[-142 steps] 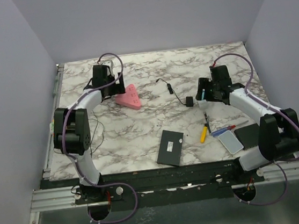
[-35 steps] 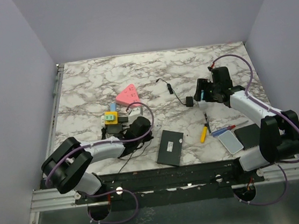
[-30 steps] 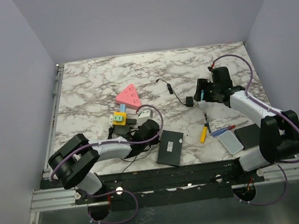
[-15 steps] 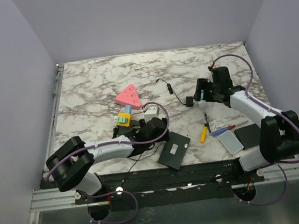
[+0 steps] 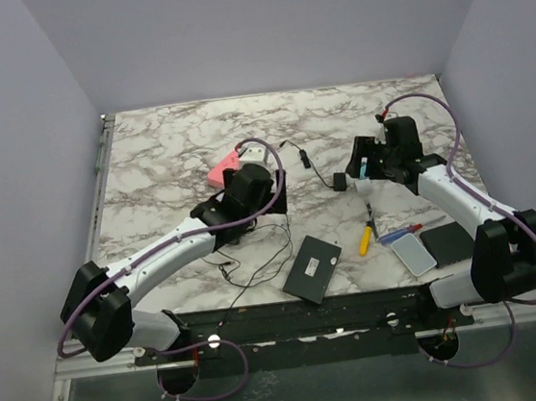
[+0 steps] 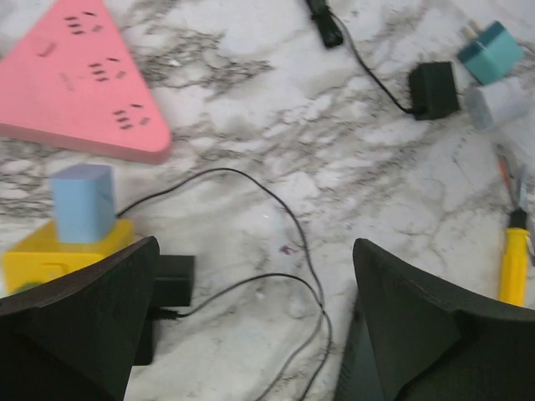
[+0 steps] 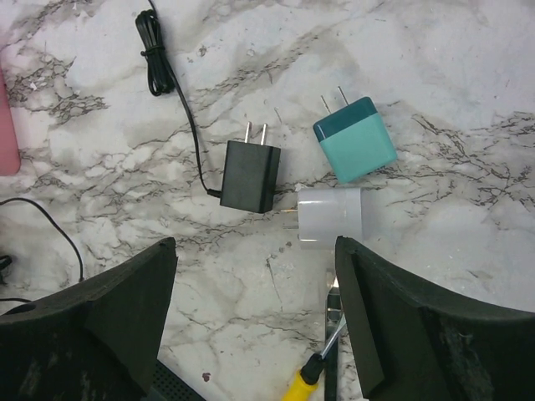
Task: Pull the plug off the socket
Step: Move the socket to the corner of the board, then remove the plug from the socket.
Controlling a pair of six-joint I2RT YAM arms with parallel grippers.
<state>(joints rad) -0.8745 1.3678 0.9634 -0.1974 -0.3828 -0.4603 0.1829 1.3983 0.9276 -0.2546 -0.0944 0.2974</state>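
In the left wrist view a yellow cube socket (image 6: 63, 251) stands on the marble with a light blue plug (image 6: 82, 200) on top. A black plug (image 6: 174, 280) with a thin cable (image 6: 288, 242) lies right beside the cube; my left finger hides where they meet. My left gripper (image 6: 259, 334) hovers above them, open and holding nothing. A pink triangular socket strip (image 6: 75, 83) lies just beyond. My right gripper (image 7: 259, 334) is open above bare marble, near a black adapter (image 7: 251, 175), a teal plug (image 7: 355, 138) and a white plug (image 7: 328, 215).
A black slab (image 5: 312, 268) lies near the front edge. A yellow-handled screwdriver (image 5: 364, 240), a white-faced device (image 5: 415, 254) and a dark block (image 5: 444, 238) sit at the front right. The thin cable (image 5: 255, 255) loops across the table in front of my left arm.
My left gripper is still open and its arm has swung from the table's front up toward the pink strip. The black slab has turned slightly. The right gripper has widened a little.
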